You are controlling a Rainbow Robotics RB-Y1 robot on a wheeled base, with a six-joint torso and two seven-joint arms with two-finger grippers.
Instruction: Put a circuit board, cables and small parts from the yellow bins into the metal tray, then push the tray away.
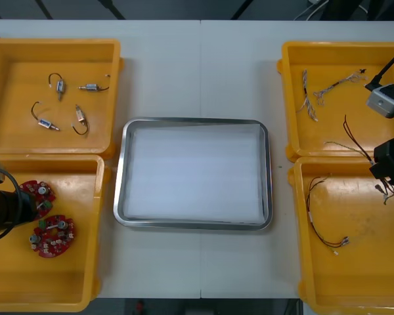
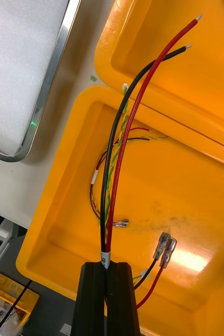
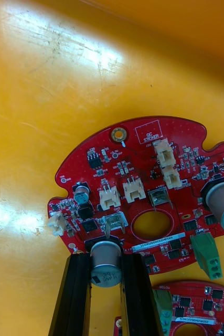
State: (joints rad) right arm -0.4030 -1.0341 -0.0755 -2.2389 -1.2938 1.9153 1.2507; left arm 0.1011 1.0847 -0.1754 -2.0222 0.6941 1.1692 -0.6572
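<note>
1. Overhead, the front view sets the metal tray, white inside, between the yellow bins. The left gripper reaches a round red circuit board in the near left bin, with a second board beside it. The right gripper hangs over the right bins.
2. Closer, the right wrist view shows its fingers pinched on a red and black cable, held above a twisted cable on the bin floor.
3. Closer again, the left wrist view shows those fingers clamped on a silver can on the circuit board, which lies flat in its bin
</note>
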